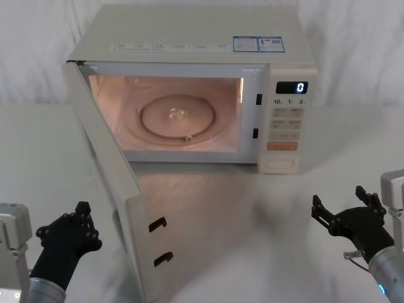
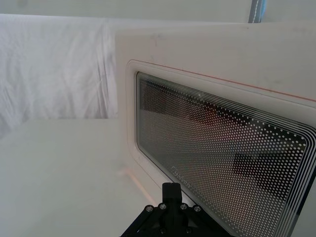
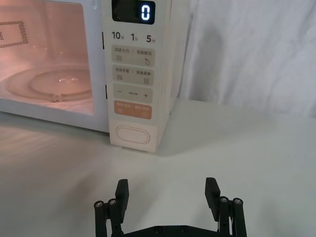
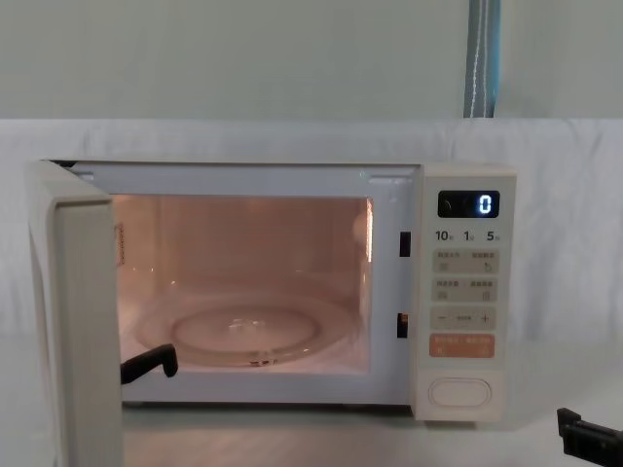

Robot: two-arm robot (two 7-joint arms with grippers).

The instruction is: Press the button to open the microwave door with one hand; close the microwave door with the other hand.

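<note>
Nearest the robot, the left gripper point(image 1: 68, 232) hovers low at the near left, just outside the open door; its claw is closed. At the near right, the right gripper point(image 1: 346, 214) hangs above the table point(image 1: 252, 208) with its fingers point(image 3: 213, 190) spread apart and nothing between them, pointing toward the control panel and well short of it.

The microwave door point(image 1: 107, 170) stands swung wide open, hinged at the oven's left side, its free edge reaching toward the near left of the table. Two black latch hooks point(image 1: 158, 224) stick out of that free edge. In the left wrist view the door's outer face shows close up, with its dotted dark window point(image 2: 222, 153) set in a raised frame.

Farther back sits the microwave point(image 1: 189, 38), its cavity lit in a warm pinkish glow, with a round glass turntable point(image 1: 178, 120) on the floor inside.

On the right side of the oven's front is the control panel. The button point(image 3: 134, 135), a wide pale pill-shaped key, sits at the very bottom of it, just under an orange key point(image 3: 133, 109). Nothing touches it. At the top of the panel the display point(image 3: 134, 11) reads 0.
</note>
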